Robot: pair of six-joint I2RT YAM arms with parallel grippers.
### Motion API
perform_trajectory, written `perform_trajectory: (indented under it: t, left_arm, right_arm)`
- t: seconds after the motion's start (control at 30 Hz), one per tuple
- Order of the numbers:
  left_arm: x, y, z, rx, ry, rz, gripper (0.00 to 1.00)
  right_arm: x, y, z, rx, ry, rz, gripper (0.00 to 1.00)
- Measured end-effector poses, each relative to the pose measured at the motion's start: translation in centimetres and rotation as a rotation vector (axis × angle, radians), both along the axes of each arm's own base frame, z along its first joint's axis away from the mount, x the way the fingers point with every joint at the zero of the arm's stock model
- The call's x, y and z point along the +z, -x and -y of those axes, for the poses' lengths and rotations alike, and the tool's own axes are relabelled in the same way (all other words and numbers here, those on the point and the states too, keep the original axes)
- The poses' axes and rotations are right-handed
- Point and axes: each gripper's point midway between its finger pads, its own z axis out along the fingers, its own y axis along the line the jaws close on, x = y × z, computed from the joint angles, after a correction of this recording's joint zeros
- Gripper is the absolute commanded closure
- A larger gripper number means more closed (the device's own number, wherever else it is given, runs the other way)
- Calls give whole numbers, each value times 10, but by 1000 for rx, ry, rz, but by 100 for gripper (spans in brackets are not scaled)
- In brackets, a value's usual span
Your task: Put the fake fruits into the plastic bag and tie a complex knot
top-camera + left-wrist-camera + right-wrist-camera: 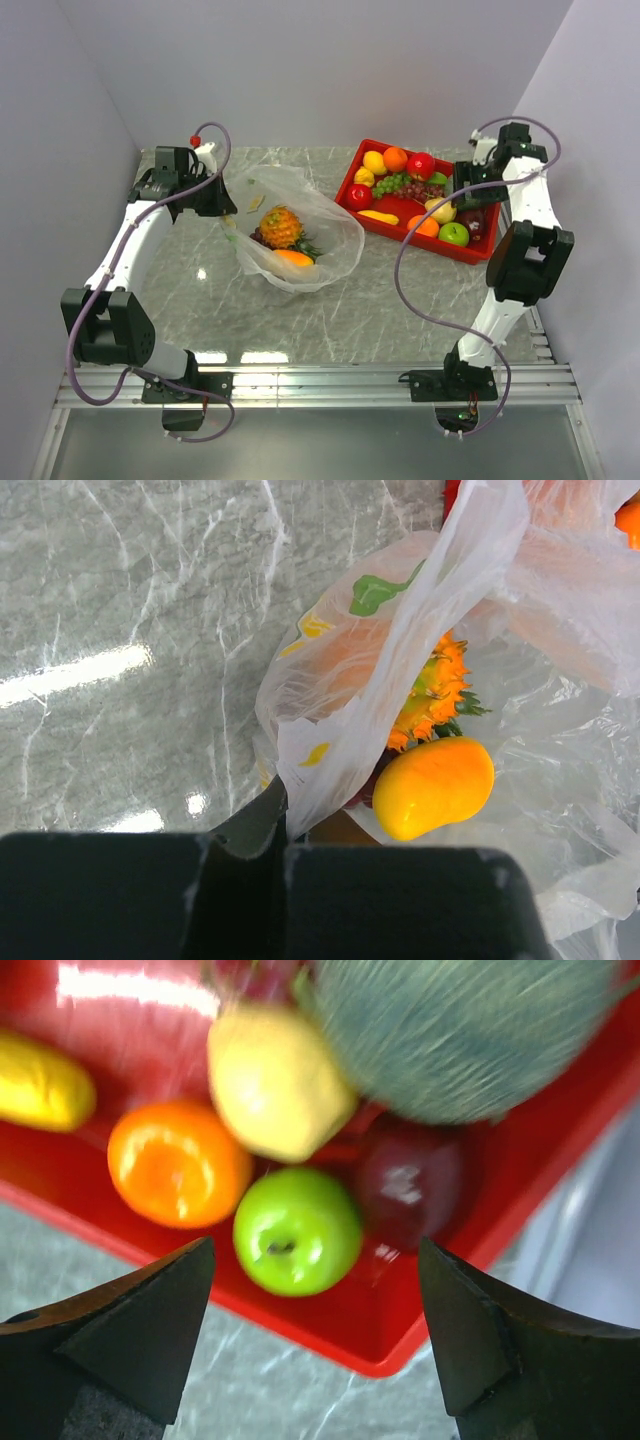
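The plastic bag (300, 215) lies mid-table with its mouth held up at the left. Inside it are a pineapple (281, 226), an orange-yellow mango (432, 785) and something dark beneath. My left gripper (222, 205) is shut on the bag's rim (300, 780). More fake fruits fill the red tray (398, 208) at the back right. My right gripper (315, 1250) hangs open over the tray's near right corner, above a green apple (297, 1230), with an orange (178, 1163) and a dark purple fruit (410, 1180) beside it. The knot is not in view.
Grey walls close in the marble table (400, 300) on the left, back and right. The tray's rim (380, 1345) stands well below my right fingers. A metal rail (320, 380) runs along the near edge between the arm bases.
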Motion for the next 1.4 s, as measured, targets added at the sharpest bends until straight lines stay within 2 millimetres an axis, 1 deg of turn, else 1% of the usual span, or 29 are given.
perform_trajectory:
  t: [0.2,0.27,0.33,0.4,0.53,0.7,0.9,1.0,1.1,1.13,1.17,1.2,1.27,1.3,1.33,1.4]
  left_arm:
    - [-2,0,0,-7,-5,-2,100]
    - [-4,-1,0,-9,-8,-5,100]
    - [-6,-1,0,-13,-11,-9,100]
    - [-8,-1,-1,-18,-16,-13,100]
    - [-10,-2,-1,-23,-21,-12,100]
    - [-12,-2,-1,-23,-21,-18,100]
    - [-12,-3,-1,-23,-21,-16,100]
    - [-11,-3,0,-25,-19,-16,100]
    - [-11,-3,0,-27,-16,-15,100]
    - [-11,-3,0,-28,-16,-15,100]
    - [-11,-3,0,-28,-16,-15,100]
    - [-11,-3,0,-28,-16,-15,100]
    - [-11,-3,0,-28,-16,-15,100]
    - [-11,-3,0,-27,-16,-15,100]
    - [-11,-3,0,-27,-16,-15,100]
    - [-11,-3,0,-28,-16,-15,100]
  right_arm:
    - [-48,47,-32,70,-29,-180,11]
    - [-61,57,-39,81,-21,-219,10]
    - [-70,62,-41,75,2,-244,11]
    - [-71,64,-40,57,11,-248,11]
    - [-69,60,-29,19,75,-223,11]
    - [-77,60,-16,-18,142,-235,11]
    - [-83,56,-15,-34,147,-233,8]
    - [-95,52,-21,-35,116,-245,8]
    - [-107,49,-25,-36,89,-259,12]
    - [-110,48,-25,-36,85,-261,19]
    - [-110,47,-26,-35,83,-259,22]
    - [-109,47,-26,-37,78,-257,29]
    - [-109,46,-27,-38,72,-255,35]
    - [-109,46,-28,-39,72,-253,35]
    - [-107,46,-28,-39,72,-251,39]
    - [-101,48,-28,-39,73,-243,43]
